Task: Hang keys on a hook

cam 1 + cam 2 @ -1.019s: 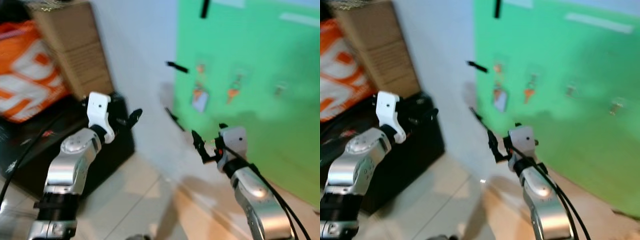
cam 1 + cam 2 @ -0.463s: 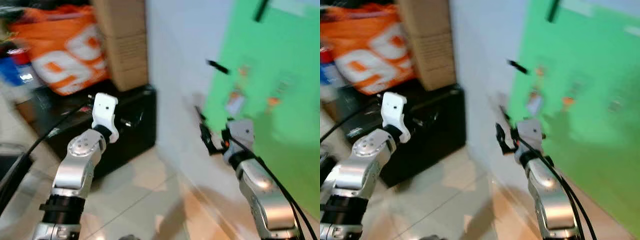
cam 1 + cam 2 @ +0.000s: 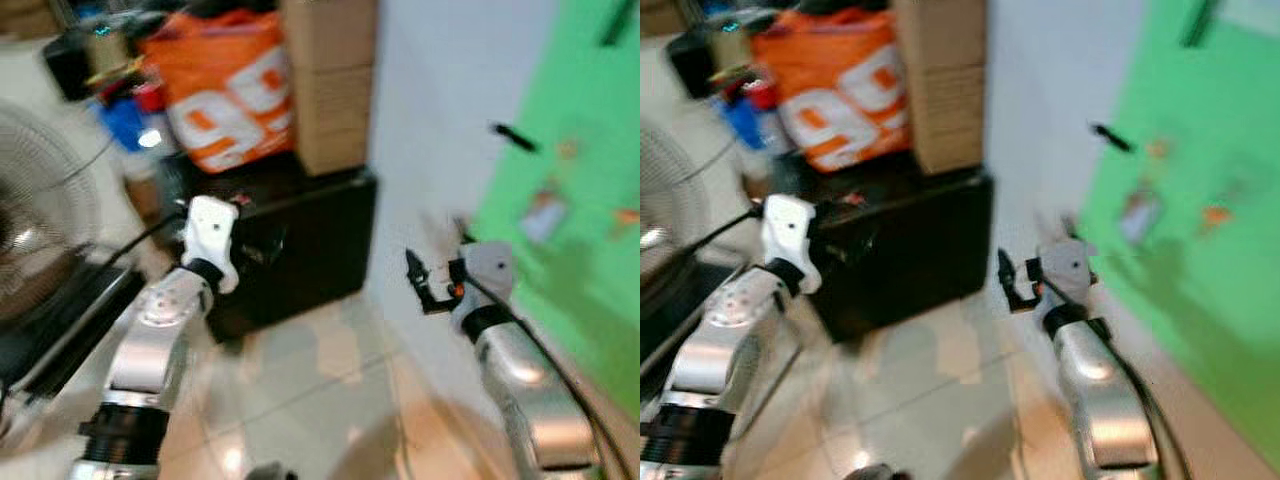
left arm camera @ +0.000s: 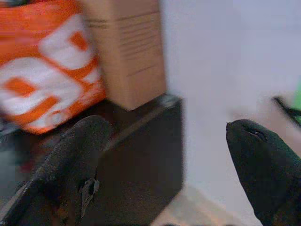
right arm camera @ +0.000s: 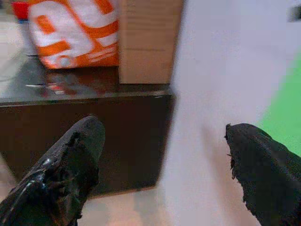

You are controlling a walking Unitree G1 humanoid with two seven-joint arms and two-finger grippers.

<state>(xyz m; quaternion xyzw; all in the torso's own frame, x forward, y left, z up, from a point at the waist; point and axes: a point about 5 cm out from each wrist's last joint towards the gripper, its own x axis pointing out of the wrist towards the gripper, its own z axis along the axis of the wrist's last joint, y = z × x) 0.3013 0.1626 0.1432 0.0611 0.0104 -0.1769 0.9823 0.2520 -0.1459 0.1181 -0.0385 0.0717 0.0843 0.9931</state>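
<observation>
While both the left gripper [image 4: 164,155] and right gripper [image 5: 164,160] hang wide open and empty, the blurred keys [image 3: 545,212] on the green board [image 3: 590,150] slip sideways, so the robot risks losing sight of the hooks.

Large white "99" — blurred — shows on the orange bag [image 3: 228,90].

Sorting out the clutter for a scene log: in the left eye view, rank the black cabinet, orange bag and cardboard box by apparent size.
1. Black cabinet, largest.
2. Orange bag.
3. Cardboard box, cropped at the top, so its rank against the bag is unsure; blur adds doubt.
</observation>
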